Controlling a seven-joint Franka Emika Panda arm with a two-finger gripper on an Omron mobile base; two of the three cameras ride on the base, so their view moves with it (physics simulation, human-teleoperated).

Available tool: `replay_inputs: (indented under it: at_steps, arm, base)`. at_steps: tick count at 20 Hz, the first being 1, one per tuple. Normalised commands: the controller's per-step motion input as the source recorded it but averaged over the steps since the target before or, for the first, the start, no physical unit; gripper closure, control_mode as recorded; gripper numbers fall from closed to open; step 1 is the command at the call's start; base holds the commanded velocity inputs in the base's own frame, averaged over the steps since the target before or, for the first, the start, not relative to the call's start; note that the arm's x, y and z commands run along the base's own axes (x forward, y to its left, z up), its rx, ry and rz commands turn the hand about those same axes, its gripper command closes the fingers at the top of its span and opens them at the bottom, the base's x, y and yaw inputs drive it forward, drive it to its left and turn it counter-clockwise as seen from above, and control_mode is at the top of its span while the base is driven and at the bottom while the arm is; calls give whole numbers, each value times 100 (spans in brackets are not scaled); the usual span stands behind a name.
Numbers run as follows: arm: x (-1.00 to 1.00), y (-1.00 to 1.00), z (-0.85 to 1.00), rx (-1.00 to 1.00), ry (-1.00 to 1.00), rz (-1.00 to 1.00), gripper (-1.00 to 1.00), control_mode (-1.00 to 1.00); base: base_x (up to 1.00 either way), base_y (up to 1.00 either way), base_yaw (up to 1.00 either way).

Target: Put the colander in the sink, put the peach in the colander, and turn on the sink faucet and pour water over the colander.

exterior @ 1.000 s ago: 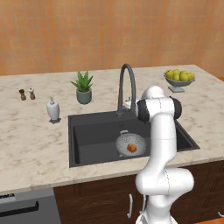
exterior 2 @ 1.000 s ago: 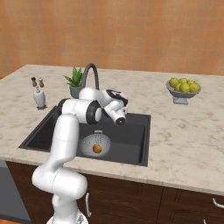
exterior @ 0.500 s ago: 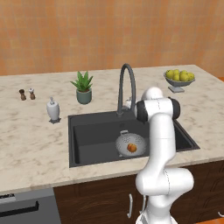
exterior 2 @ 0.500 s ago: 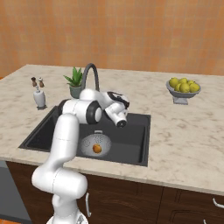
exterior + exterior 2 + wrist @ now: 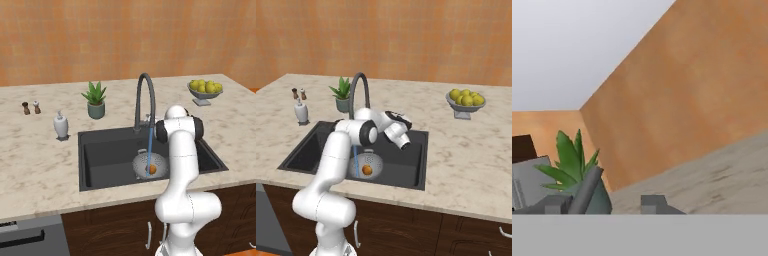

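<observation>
Silver-grey metal, the colander (image 5: pixel 149 165) is sitting in the sink (image 5: pixel 107 155) holding the peach (image 5: pixel 151 170); we are judging it stiff, wet-slick, best gripped by rim handles. Our end effector (image 5: pixel 404 144) is looking released, empty.

Beside my white arm, a blue stream (image 5: pixel 149 145) falls from the dark grey faucet (image 5: pixel 143 100) onto the hole-dotted silver colander (image 5: pixel 143 164) holding the orange peach (image 5: pixel 152 170) in the charcoal sink (image 5: pixel 107 155).
</observation>
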Motion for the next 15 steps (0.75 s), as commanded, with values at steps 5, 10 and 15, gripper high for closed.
replay_inputs:
  at_steps: [5,10,15]
  arm:
    - [40,-99,-38,-10,24,-19,100,-100]
    - [-45,-17,91,6,-16,-3,100,-100]
    - [-85,12,100,0,-57,0,100,-100]
  base:
    - [0,0,0]
    - [0,0,0]
    - [0,0,0]
